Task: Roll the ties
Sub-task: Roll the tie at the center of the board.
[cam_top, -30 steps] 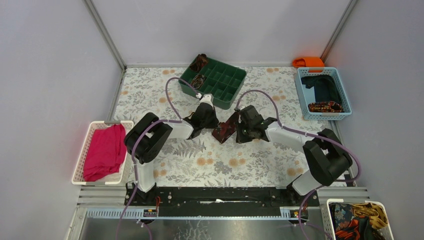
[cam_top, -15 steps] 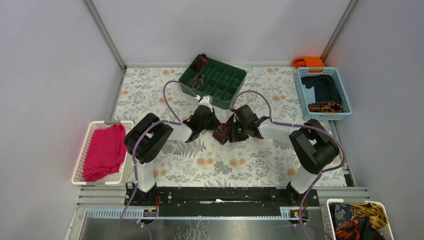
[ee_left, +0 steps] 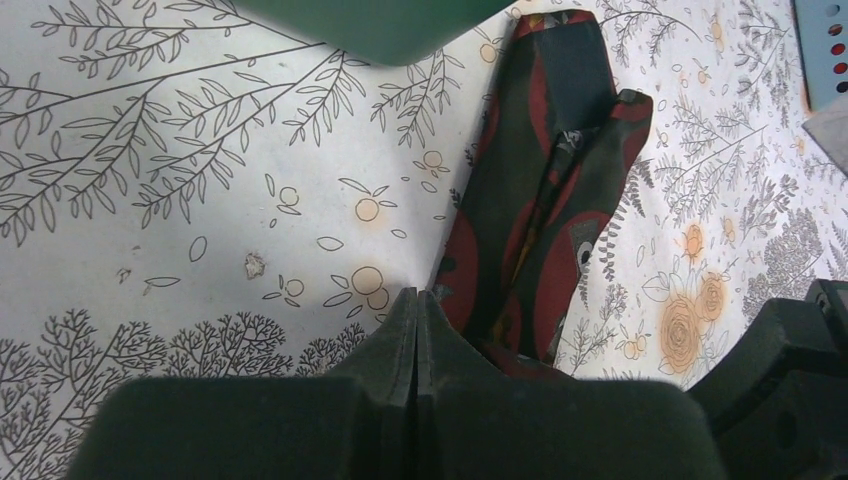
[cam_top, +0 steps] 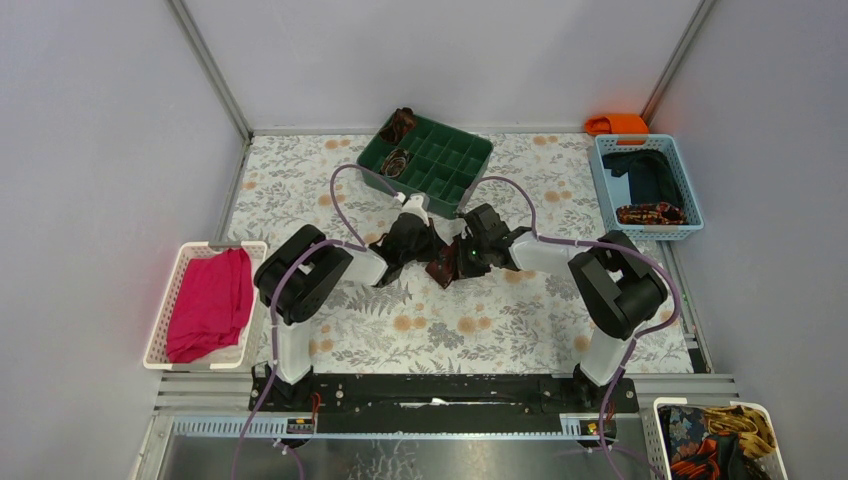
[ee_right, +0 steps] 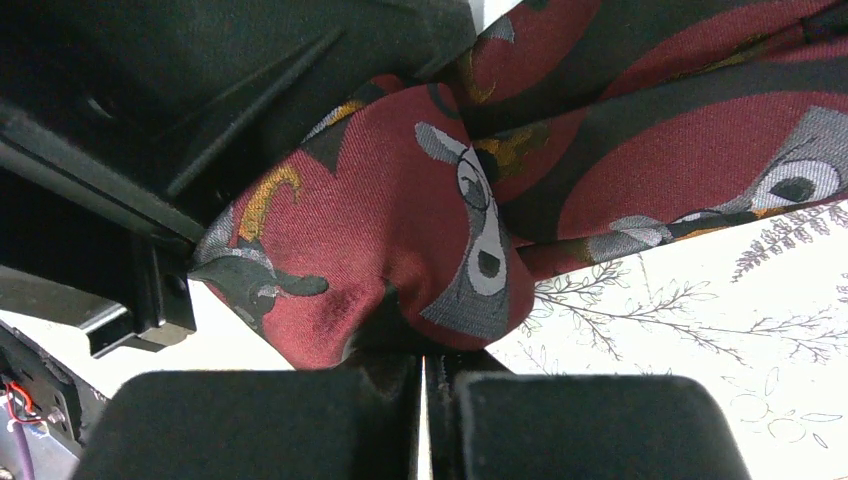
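Floral table [cam_top: 300, 190], tie [cam_top: 441, 268] mid-surface.
We are pinching it in our right gripper [ee_right: 422, 368]; our left gripper [ee_left: 416, 302] is sitting closed beside it.

- A green compartment tray [cam_top: 455, 160] sits at the far middle of the floral-patterned desk [cam_top: 450, 320].
- A white basket [cam_top: 165, 305] at the left edge holds a pink-red cloth [cam_top: 210, 300].
- A blue basket [cam_top: 604, 190] at the far right holds a navy cloth [cam_top: 645, 175], with an orange object [cam_top: 618, 123] just behind it.
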Controlling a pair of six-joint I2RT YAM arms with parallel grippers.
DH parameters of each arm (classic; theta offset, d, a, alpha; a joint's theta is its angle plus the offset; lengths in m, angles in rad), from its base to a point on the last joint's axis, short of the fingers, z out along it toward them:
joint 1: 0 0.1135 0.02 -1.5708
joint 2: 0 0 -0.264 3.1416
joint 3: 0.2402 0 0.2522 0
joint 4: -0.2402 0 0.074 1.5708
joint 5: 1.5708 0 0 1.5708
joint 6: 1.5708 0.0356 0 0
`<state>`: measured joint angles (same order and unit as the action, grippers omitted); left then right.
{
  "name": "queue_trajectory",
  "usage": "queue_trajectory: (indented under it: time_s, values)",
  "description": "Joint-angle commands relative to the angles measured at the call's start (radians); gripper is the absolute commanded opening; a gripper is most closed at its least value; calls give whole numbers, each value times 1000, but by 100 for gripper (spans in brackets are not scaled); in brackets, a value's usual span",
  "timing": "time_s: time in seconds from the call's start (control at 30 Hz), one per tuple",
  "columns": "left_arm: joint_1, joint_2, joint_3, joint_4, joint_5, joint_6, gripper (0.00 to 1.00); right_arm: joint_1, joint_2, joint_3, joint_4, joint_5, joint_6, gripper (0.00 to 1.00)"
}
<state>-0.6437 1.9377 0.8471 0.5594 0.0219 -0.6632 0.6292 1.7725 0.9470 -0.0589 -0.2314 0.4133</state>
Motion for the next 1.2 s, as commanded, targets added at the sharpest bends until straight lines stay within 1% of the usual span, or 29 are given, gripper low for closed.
queue_trajectory:
  time_s: [0.0,0.07,0.17,0.27,0.43,0.5,0.57,0.73,1.0,1.17]
  values:
    - [-28,61,-47,-48,62,-12,0,3,37,27,19,-14,6,0]
    - [-28,63,-49,-59,53,-8,0,3,39,29,19,-14,3,0]
    - [-27,47,-42,-111,-12,17,0,3,36,28,15,-12,0,0]
    - [-25,17,-18,-205,-153,41,0,4,14,11,22,-7,3,0]
    - [-10,-28,27,-351,-339,57,0,11,-57,-33,14,27,5,0]
    - [-9,-52,34,-394,-399,58,0,15,-85,-56,9,41,4,0]
    - [-10,-74,37,-420,-425,66,0,15,-103,-80,8,53,3,0]
    - [-10,-89,49,-483,-410,76,0,16,-117,-130,8,66,5,0]
    - [-28,-71,51,-483,-199,95,0,18,-83,-122,16,64,3,0]
    - [-85,-78,30,-483,-163,94,0,20,-54,-96,26,41,7,0]
